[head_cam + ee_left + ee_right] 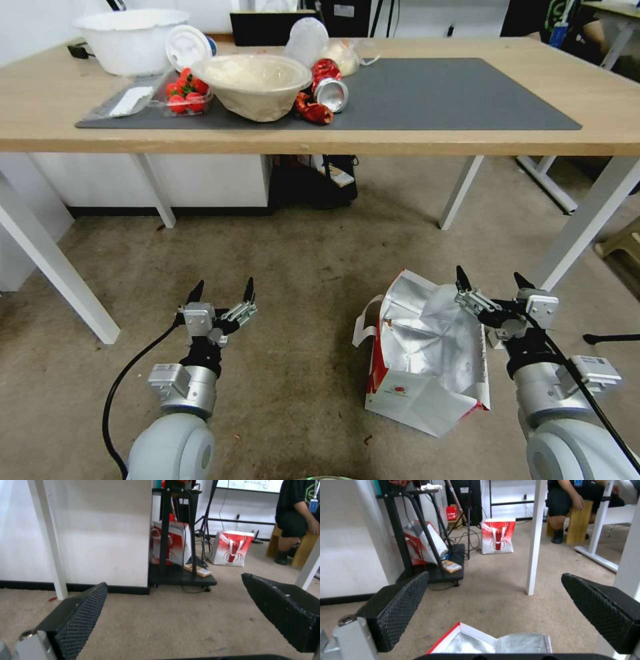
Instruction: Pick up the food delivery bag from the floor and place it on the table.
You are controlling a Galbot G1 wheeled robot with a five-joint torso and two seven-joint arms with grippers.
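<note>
Now food delivery bag [427, 363] upright on floor, mouth up, right gripper [493, 279] spread above it.

1. Setting: an office or lab workroom.
2. Evidence: carpeted floor [300, 267]; white-legged table [400, 143]; black wheeled equipment stand [180, 577] with cables; tripod legs [208, 517]; second desk [617, 13] at the far right corner.

Head looks down; wrists face forward, floor-level.
</note>
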